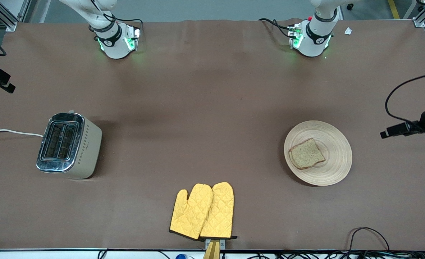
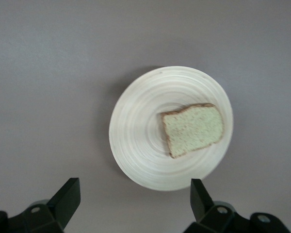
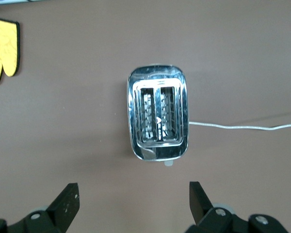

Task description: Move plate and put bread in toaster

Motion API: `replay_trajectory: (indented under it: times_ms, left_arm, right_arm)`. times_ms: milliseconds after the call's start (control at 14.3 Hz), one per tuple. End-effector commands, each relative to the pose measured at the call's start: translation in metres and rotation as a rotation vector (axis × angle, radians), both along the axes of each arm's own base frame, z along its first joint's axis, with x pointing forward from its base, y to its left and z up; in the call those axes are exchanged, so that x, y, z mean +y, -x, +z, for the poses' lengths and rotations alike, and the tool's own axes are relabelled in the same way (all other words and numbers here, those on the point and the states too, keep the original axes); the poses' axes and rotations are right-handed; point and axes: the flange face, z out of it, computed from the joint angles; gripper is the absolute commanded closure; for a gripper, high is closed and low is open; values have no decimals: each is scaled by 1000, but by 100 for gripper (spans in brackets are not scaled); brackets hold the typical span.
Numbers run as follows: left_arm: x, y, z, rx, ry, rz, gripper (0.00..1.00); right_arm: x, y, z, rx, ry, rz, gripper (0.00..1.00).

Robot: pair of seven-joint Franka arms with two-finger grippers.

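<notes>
The beige ringed plate lies toward the left arm's end of the table, with the bread slice on it. The cream and chrome toaster stands toward the right arm's end, both slots empty, its white cord trailing off the table's end. In the left wrist view the left gripper is open and empty, high over bare table beside the plate and bread. In the right wrist view the right gripper is open and empty, high over the table beside the toaster. Both grippers show at the edges of the front view.
A pair of yellow oven mitts lies near the table's front edge, midway between the toaster and the plate; one also shows in the right wrist view. Both arm bases stand along the table's back edge. Black grippers and cables show at both ends.
</notes>
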Motion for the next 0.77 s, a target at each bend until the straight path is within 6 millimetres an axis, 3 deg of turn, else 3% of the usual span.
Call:
replay_trajectory:
  times_ms: [0, 279, 488, 697]
  left_arm:
    - [40, -11, -48, -30, 89, -15, 0]
    - [110, -4, -150, -94, 353, -20, 0]
    - [130, 6, -216, -121, 492, 8, 1]
    - [143, 16, -258, -174, 604, 30, 7]
  right_arm:
    - [2, 6, -1, 23, -17, -7, 0]
    - [0, 5, -4, 35, -18, -14, 0]
    - [0, 7, -6, 54, -19, -10, 0]
    - [1, 6, -6, 53, -21, -5, 0]
